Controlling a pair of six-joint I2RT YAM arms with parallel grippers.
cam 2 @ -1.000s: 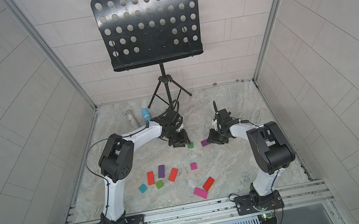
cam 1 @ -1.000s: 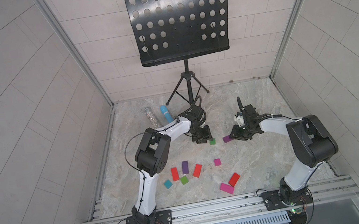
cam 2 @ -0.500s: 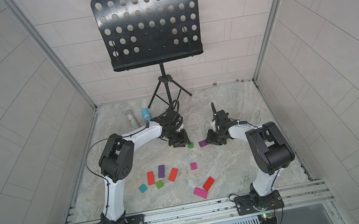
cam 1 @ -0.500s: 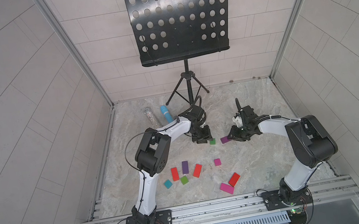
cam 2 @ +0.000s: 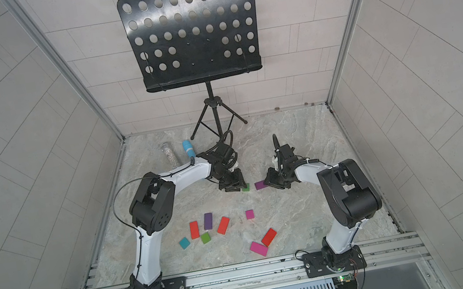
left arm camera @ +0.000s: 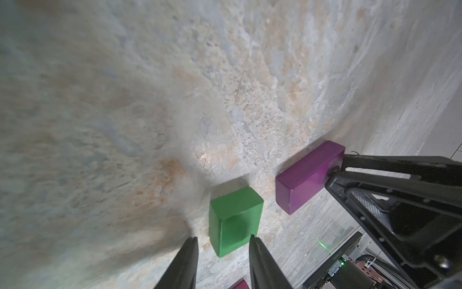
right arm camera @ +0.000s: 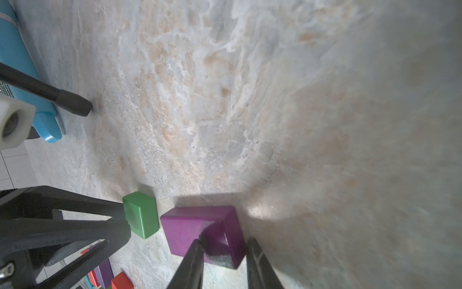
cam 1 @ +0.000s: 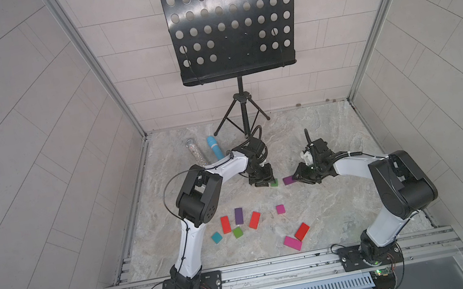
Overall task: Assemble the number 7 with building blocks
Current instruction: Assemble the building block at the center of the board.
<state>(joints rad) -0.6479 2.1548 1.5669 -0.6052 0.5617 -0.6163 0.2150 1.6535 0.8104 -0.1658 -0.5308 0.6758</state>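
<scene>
My left gripper (left arm camera: 222, 237) is straddling the green block (left arm camera: 235, 207) and my right gripper (right arm camera: 224, 239) the purple block (right arm camera: 190, 227). Both blocks are lying mid-table, just apart. The jaws are standing narrow, but I cannot tell whether they are pinching. The blocks are probably light, stiff and smooth, so I am taking each across its width.

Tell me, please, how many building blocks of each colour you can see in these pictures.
Red blocks: 3
Green blocks: 2
Teal block: 1
Purple or magenta blocks: 4
Total: 10
</scene>
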